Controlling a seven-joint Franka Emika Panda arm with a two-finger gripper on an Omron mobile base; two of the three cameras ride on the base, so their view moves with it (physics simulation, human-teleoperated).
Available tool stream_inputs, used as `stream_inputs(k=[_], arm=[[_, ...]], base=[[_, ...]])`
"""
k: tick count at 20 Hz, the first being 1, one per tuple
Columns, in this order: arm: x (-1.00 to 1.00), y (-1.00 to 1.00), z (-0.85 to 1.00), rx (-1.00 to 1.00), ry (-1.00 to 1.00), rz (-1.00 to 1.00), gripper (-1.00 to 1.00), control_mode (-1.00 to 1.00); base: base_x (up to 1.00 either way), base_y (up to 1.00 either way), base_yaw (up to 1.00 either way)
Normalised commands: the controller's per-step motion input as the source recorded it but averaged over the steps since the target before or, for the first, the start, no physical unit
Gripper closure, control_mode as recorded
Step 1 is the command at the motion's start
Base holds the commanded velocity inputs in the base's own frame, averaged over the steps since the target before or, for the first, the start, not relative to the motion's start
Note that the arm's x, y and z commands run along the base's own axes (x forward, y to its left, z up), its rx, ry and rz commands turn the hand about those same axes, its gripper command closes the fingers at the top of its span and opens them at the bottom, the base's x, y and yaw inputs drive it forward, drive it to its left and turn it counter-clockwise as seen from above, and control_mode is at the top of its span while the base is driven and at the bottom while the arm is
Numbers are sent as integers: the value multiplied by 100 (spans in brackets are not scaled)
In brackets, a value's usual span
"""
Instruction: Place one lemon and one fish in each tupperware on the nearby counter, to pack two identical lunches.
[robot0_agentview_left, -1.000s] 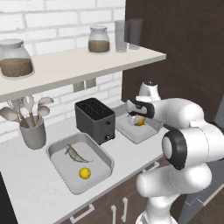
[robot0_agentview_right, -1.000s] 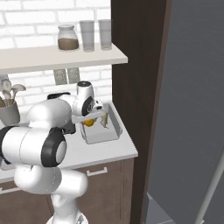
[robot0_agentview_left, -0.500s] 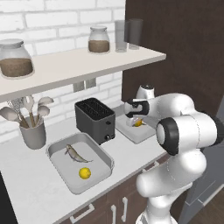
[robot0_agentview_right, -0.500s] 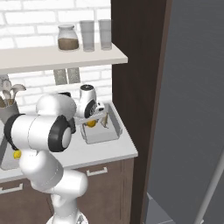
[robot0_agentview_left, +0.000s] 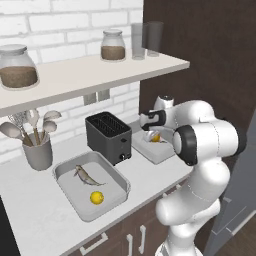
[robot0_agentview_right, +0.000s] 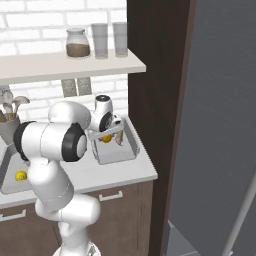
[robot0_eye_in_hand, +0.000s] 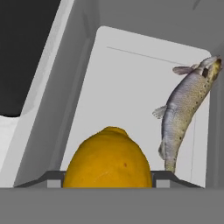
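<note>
White brick backs a white worktop (robot0_agentview_left: 30, 220) over dark brown cabinets with silver bar handles. Two shallow light-grey tupperware trays with rounded corners sit on it, one either side of a black slotted toaster (robot0_agentview_left: 108, 137).

The left tupperware (robot0_agentview_left: 67, 192) holds one slender grey-brown fish (robot0_agentview_left: 86, 175) with a slightly curved body and, near it but apart, one bright yellow lemon (robot0_agentview_left: 96, 198).

The right tupperware (robot0_agentview_left: 156, 154), just beside the toaster, holds a second fish (robot0_eye_in_hand: 186, 103); in the hand view it lies along one wall of the tray, spotted grey-brown on the back with a paler belly and small fins. The second lemon (robot0_eye_in_hand: 108, 159) is a deeper orange-yellow, with a small nub at one end and a dimpled skin. It sits between the dark fingers (robot0_eye_in_hand: 50, 179) just above this tray's pale floor, and the gripper (robot0_agentview_left: 151, 135) is closed around it. In the right base view the same lemon (robot0_agentview_right: 106, 138) shows under the hand over the tray's left end.

That makes two lemons, two fish and two trays.

A white wall shelf (robot0_agentview_left: 80, 75) carries two lidded jars of brown grain and two clear tumblers. A grey pot of utensils (robot0_agentview_left: 37, 150) stands at the left. No writing or labels can be read anywhere.
</note>
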Motion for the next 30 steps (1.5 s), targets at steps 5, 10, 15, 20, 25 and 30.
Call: stream_inputs(k=[5,10,15,20,25,30], arm=[[3,-1,0,0,0,1,100,-100],[1,0,-6,0,0,1,100,-100],[16,0,-18,0,1,0,100,-100],[24,0,-20,0,0,0,100,-100],[10,-1,-5,0,0,0,-100,-100],[3,-5,2,0,1,0,-100,-100]], base=[[0,0,0],[0,0,0],[0,0,0],[0,0,0],[0,0,0],[0,0,0]])
